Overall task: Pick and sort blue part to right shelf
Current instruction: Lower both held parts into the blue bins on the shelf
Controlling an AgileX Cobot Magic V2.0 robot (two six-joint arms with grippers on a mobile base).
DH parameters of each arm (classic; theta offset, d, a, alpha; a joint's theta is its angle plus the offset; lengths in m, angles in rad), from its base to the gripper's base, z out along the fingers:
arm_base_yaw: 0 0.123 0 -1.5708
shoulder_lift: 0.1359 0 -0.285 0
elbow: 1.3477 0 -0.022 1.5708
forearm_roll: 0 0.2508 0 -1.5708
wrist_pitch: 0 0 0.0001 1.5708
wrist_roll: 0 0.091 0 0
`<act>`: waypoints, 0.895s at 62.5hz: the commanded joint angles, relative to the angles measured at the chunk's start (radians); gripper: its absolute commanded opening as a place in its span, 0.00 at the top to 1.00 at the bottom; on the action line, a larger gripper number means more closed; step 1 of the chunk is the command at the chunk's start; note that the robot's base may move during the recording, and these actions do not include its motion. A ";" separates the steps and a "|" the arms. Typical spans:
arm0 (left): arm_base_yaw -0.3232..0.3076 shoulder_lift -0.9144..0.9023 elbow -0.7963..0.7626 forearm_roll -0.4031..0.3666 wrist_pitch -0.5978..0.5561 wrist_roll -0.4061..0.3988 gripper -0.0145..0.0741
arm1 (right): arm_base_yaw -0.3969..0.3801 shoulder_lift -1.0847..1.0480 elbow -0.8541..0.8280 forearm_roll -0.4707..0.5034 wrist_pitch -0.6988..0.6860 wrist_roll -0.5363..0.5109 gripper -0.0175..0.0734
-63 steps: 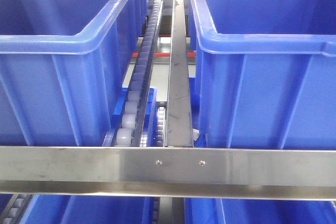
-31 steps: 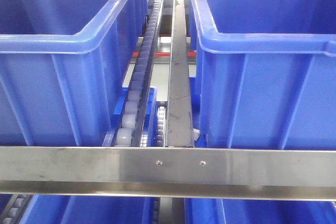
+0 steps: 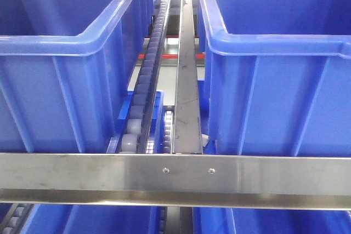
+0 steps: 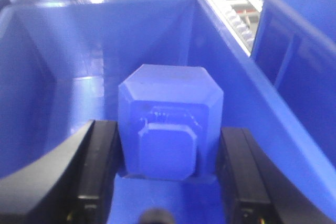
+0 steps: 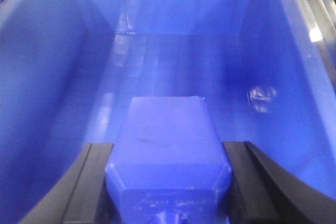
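Observation:
In the left wrist view a blue part, a chunky block with bevelled corners and a square boss on its near face, sits between my black fingers. My left gripper is shut on it, low inside a blue bin. In the right wrist view a second blue part, a smooth-topped block, lies between the black fingers. My right gripper is shut on it, inside another blue bin. Neither gripper shows in the front view.
The front view shows two large blue bins, left and right, on a shelf. A roller track and a steel rail run between them. A steel crossbar spans the front, with more blue bins below.

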 commanded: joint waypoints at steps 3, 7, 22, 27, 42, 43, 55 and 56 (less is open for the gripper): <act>-0.006 0.020 -0.051 -0.001 -0.118 0.000 0.35 | -0.004 0.009 -0.061 0.003 -0.130 -0.008 0.31; -0.006 0.029 -0.051 -0.003 -0.122 0.000 0.26 | -0.004 0.010 -0.064 0.003 -0.135 -0.008 0.24; -0.006 0.039 -0.051 -0.003 -0.122 0.000 0.22 | -0.004 0.012 -0.064 0.003 -0.109 -0.008 0.12; -0.006 0.039 -0.051 -0.003 -0.122 0.000 0.22 | -0.004 0.012 -0.064 0.003 -0.109 -0.008 0.12; -0.006 0.013 -0.051 0.000 -0.128 0.000 0.39 | -0.004 -0.011 -0.064 0.003 -0.070 -0.008 0.16; -0.006 0.007 -0.051 0.000 -0.128 0.000 0.44 | -0.004 -0.013 -0.064 0.003 -0.065 -0.008 0.17; 0.004 -0.033 -0.051 0.008 -0.131 0.000 0.68 | -0.004 -0.048 -0.064 0.003 -0.012 -0.008 0.59; 0.008 -0.034 -0.051 0.008 -0.131 0.000 0.68 | -0.004 -0.050 -0.064 0.003 -0.009 -0.008 0.63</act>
